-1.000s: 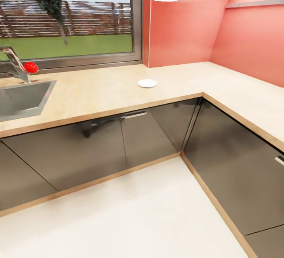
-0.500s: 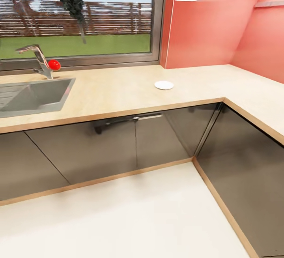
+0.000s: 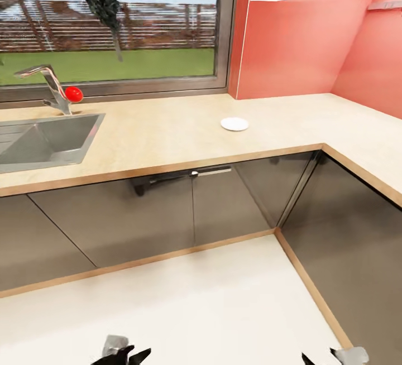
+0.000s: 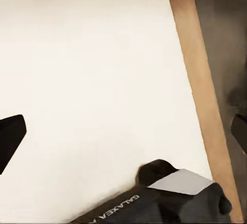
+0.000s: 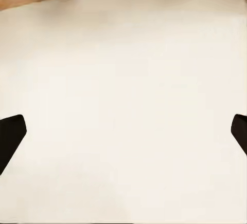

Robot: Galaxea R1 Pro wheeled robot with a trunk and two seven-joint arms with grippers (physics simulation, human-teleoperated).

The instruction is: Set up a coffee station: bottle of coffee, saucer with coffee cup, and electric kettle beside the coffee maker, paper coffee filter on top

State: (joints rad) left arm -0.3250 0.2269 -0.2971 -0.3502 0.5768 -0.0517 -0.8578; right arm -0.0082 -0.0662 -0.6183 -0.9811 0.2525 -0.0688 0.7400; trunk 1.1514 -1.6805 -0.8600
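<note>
saucer (image 3: 234, 124) flat on countertop (image 3: 167, 130) — upright

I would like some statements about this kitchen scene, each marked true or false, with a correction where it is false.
1. The saucer lies on the kitchen countertop. True.
2. A coffee cup stands on the saucer. False: the saucer is bare.
3. The sink is to the left of the saucer in the head view. True.
4. The left claw holds the saucer. False: its fingers are spread apart with nothing between them, above the pale floor.
5. The right claw is open and empty. True.
6. The tap has a blue knob. False: the knob is red.
</note>
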